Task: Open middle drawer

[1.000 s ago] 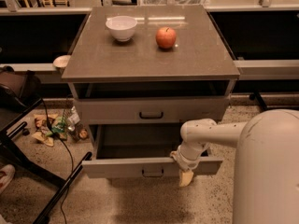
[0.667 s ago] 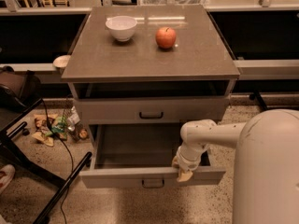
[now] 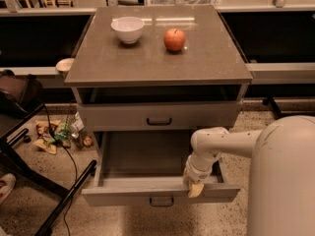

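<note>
A grey, square-topped table [image 3: 147, 65] with drawers under it carries a white ceramic bowl [image 3: 128, 29] toward its back left and a round red apple [image 3: 174, 39] just to the right of the bowl, the two apart. Below the open shelf gap, the taller-fronted grey upper drawer [image 3: 113, 117] sits flush and closed, its small dark loop handle [image 3: 159, 121] centred. The wide, shallow grey middle drawer [image 3: 118, 195] stands drawn well out toward the camera, its inside bare and its own dark centre handle [image 3: 161, 200] on the flat front. The robot's white arm [image 3: 221, 142] reaches in from the right, and its end effector [image 3: 194, 187] rests at the top edge of that drawer front, right of the handle; how far open it is cannot be told. Scattered litter [image 3: 59, 134] lies on the speckled floor to the left.
</note>
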Controlling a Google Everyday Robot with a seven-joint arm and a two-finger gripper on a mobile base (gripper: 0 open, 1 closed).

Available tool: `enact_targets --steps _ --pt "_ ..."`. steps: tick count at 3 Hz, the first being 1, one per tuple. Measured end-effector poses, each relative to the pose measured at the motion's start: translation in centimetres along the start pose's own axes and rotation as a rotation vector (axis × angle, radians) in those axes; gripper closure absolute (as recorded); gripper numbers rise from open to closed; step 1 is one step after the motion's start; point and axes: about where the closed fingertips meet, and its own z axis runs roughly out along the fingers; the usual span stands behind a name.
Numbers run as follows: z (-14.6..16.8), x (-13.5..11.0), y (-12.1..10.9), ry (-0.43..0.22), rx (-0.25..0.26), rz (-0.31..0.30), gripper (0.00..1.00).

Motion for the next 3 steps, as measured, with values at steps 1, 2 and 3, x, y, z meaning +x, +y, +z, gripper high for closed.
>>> enact_targets --steps 1,2,3 --pt "0.0 0.0 0.0 0.000 0.000 0.000 0.19" --pt "-1.6 0.0 0.4 -0.033 0.016 -0.058 0.00" --pt "-4.9 -0.2 1.8 -0.041 0.057 -0.101 0.00"
